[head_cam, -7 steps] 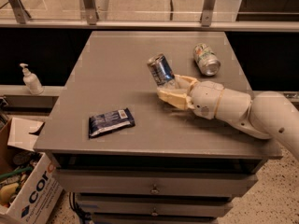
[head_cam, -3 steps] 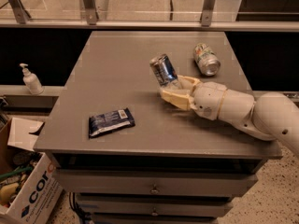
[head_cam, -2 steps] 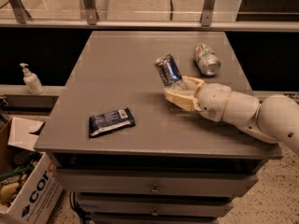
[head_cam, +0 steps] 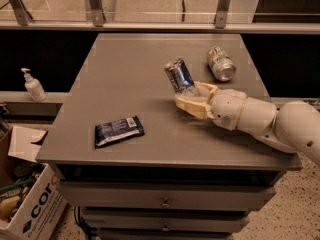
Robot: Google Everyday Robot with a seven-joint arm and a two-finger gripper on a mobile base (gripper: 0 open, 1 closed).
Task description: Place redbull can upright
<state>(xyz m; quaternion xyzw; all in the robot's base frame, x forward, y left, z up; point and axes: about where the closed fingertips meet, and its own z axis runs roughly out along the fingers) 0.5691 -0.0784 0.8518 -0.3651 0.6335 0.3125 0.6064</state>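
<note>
Camera view shows the cream two-finger tool (head_cam: 192,96) opening around the lower end of the slim silver-and-blue metal can (head_cam: 178,75), tilted over the grey worktop (head_cam: 125,84); its label is unreadable. A cardboard box (head_cam: 30,206) reads "cor".

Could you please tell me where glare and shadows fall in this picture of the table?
Camera view: light gleams on the slim silver-and-blue metal can, tilted in the beige two-finger tool right of centre over the grey tabletop; the wider white-green can shines at its end too; a soft shadow lies under the tool; the floor behind is brighter.
</note>
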